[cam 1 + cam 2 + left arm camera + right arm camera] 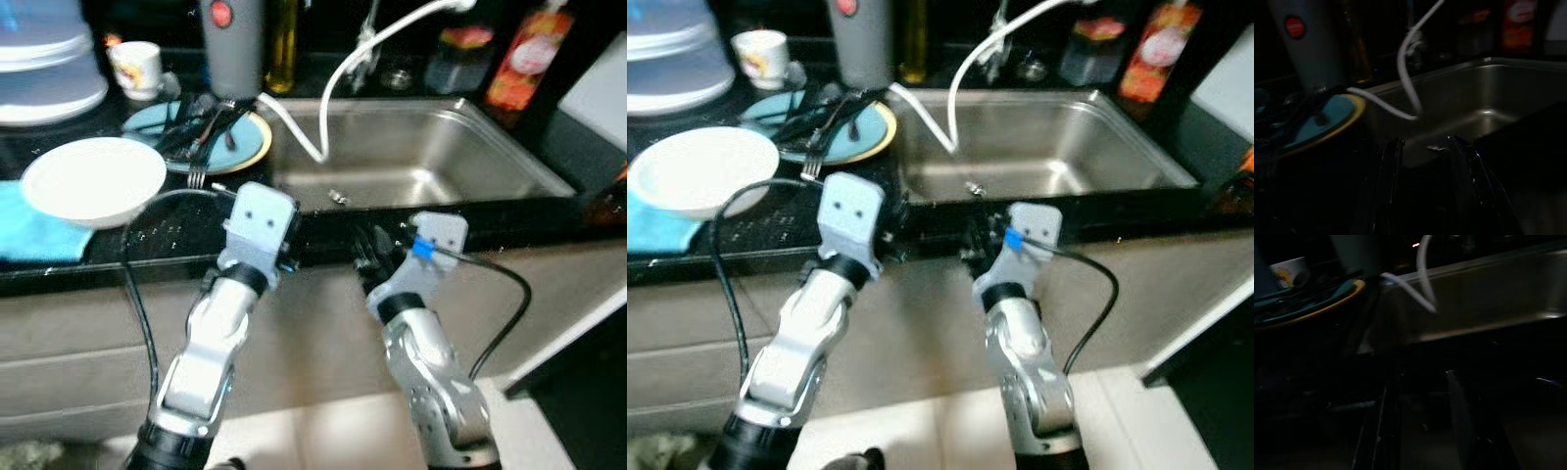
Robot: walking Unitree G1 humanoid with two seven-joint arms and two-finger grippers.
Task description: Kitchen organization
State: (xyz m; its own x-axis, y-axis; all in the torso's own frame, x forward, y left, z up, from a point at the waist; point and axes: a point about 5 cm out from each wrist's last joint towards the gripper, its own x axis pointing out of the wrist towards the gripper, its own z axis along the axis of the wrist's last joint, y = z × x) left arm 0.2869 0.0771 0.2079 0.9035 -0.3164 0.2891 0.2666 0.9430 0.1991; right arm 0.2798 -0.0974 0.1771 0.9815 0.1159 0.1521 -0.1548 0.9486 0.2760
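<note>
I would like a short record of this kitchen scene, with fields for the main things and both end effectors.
sink: steel, with a white hose hanging into it
blue plate: left of the sink, holds dark cutlery
white bowl: on the counter, left of the plate
cup: behind the plate
left end effector: open, at the counter edge
right end effector: open, at the counter edge

I see a brushed steel sink (509, 157), a glossy black speckled worktop (157, 240), a smooth white bowl (93, 179), and a blue cloth (29, 235).
</note>
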